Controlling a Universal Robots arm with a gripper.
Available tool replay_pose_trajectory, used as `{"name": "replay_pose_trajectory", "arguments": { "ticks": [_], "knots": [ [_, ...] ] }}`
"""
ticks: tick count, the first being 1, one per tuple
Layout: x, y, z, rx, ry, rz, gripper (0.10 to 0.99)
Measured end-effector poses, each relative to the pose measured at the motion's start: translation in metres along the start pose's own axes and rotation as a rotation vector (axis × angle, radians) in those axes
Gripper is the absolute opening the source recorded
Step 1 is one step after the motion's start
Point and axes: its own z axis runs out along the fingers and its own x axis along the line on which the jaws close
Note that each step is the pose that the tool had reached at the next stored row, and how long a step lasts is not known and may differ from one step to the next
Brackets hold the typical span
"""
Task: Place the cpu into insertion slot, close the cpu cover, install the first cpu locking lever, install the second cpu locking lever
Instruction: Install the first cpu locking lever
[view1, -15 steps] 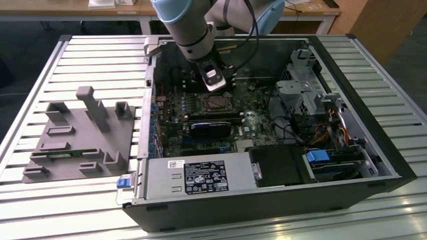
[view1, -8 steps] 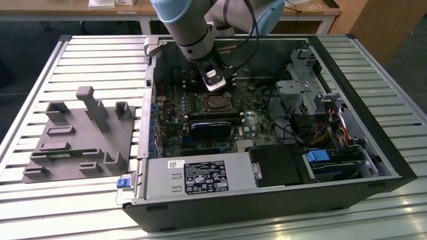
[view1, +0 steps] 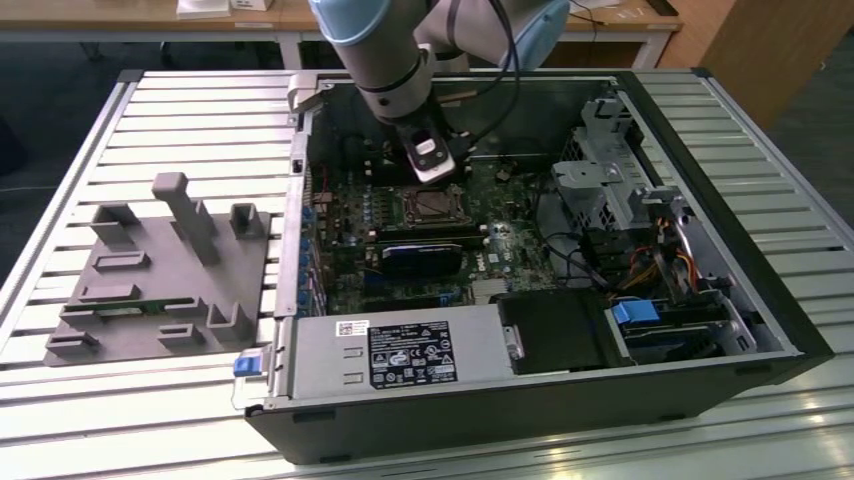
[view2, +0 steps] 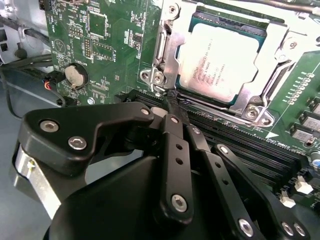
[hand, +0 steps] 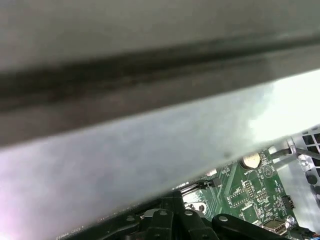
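Observation:
The cpu (view2: 225, 57), a dull silver square, lies in the insertion slot (view1: 427, 206) on the green board. The cpu cover (view2: 172, 50), a silvery frame, lies flat around it with the chip showing through its window. My gripper (view2: 171, 102) is shut, and its black fingertips meet at the socket's corner, beside a corner screw and a thin silvery lever end (view2: 159, 91). I cannot tell whether the tips touch that lever. In the exterior view the gripper (view1: 437, 178) hangs just above the socket's far edge, inside the open computer case. Its black fingers (hand: 172, 205) also appear in the first wrist view.
Long black memory slots (view2: 240, 142) run right beside the fingers. A coin battery (view2: 76, 75) sits on the board. A dark blue block (view1: 420, 255) lies in front of the socket. The power supply (view1: 387, 350), drive cage (view1: 614, 175) and case walls hem in the board. A grey fixture (view1: 160, 270) stands on the slatted table.

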Motion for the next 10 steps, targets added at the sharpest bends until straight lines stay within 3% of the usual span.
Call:
{"name": "replay_pose_trajectory", "arguments": {
  "ticks": [5,9,10],
  "knots": [
    [-0.0004,0.0002,0.0002,0.002,0.0058,0.001,0.102],
    [-0.0013,0.0004,0.0004,0.011,0.0271,0.004,0.102],
    [-0.0013,0.0003,0.0004,0.012,0.0283,0.004,0.102]
  ]
}}
